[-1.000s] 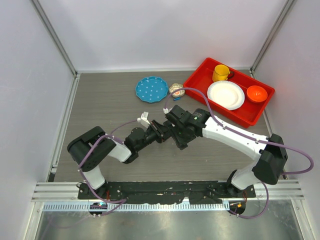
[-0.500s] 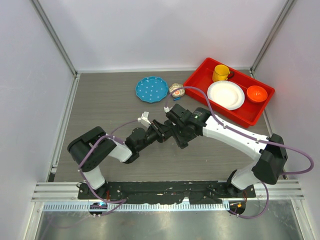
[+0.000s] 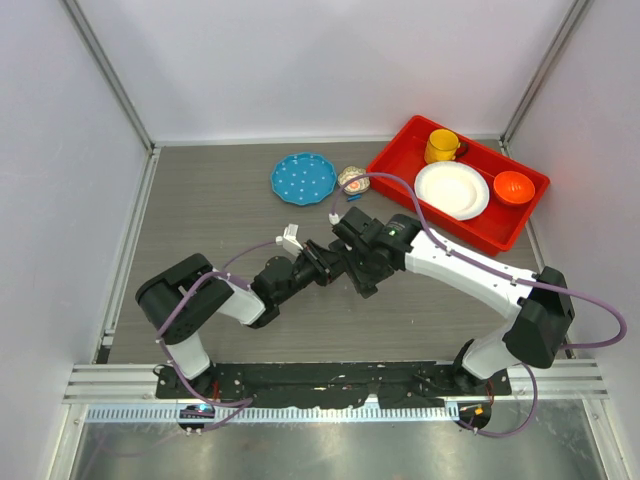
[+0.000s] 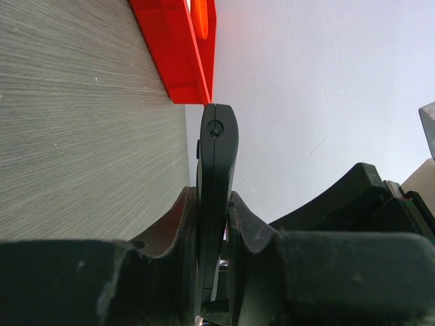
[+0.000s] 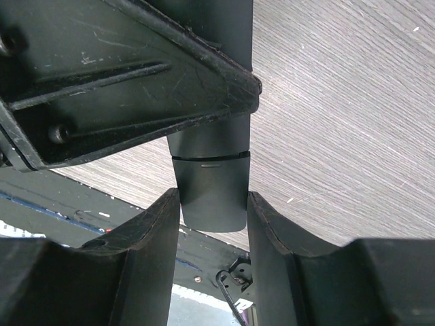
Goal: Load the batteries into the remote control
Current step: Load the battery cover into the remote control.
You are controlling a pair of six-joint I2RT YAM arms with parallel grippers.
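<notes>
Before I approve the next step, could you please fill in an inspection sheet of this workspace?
Surface: grey wood-grain table.
Job's things: remote control held edge-on between both grippers; batteries: small blue ones on the table by the patterned object.
Clutter: blue plate and small patterned object on the table; red tray holds yellow mug, white plate, orange bowl.
Grippers: left gripper shut on the remote control; right gripper appears closed on both sides of its other end.
Cables: purple cables loop along both arms.
Surroundings: white walls; metal rail at the near edge.
</notes>
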